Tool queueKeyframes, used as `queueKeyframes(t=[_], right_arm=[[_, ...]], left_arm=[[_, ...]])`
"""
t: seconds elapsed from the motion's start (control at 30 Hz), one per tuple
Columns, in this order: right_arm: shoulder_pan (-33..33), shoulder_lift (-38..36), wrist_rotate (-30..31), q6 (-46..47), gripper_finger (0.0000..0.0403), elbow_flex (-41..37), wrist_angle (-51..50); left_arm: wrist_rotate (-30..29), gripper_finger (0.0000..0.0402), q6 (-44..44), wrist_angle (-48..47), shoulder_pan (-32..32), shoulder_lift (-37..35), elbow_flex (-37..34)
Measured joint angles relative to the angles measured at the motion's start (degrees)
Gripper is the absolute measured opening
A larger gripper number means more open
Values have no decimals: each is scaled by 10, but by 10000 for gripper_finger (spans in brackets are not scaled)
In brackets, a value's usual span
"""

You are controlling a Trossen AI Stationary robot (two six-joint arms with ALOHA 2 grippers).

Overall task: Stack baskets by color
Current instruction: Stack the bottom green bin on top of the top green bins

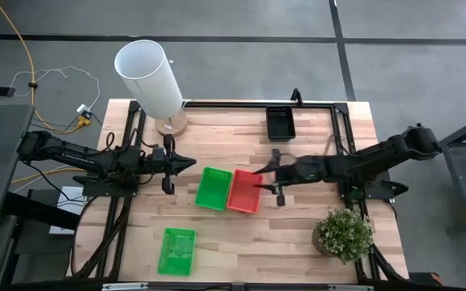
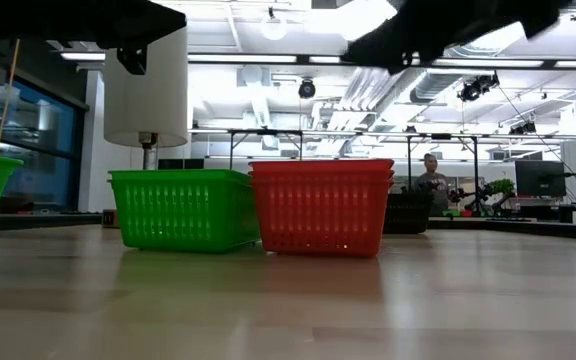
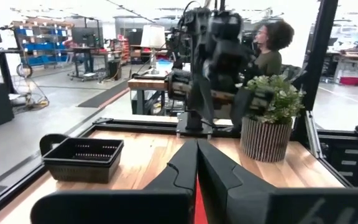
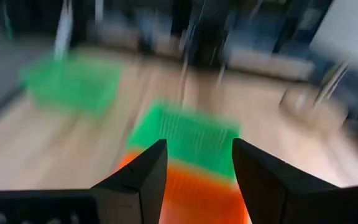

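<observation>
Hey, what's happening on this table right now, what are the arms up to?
The right gripper, jaws open, hangs over the red baskets, a stack beside the green basket mid-table. The left gripper waits shut at the left. Another green basket sits near the front edge and a black one at the back.

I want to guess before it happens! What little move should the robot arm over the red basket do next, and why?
Probably lift the right gripper away from the red baskets. Its fingers are open with nothing between them, and the red ones already sit nested beside the green basket, so that stack looks finished.
</observation>
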Motion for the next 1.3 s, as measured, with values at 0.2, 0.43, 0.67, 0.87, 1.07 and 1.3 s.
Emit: queueKeyframes(t=[0.2,0.43,0.67,0.87,1.07,1.3], right_arm=[[-8,-29,13,4,169,-97,252],[-12,-32,14,42,167,-83,221],[-18,-32,36,66,46,-83,196],[-32,-31,29,90,12,-83,194],[-32,-31,23,88,2,-83,194],[-32,-31,15,90,0,-83,194]], left_arm=[[2,0,2,4,0,0,0],[3,0,-2,3,0,0,0],[4,0,-3,3,0,0,0],[4,0,-13,2,0,0,0],[4,0,-9,-3,0,0,0],[4,0,-7,-3,0,0,0]])
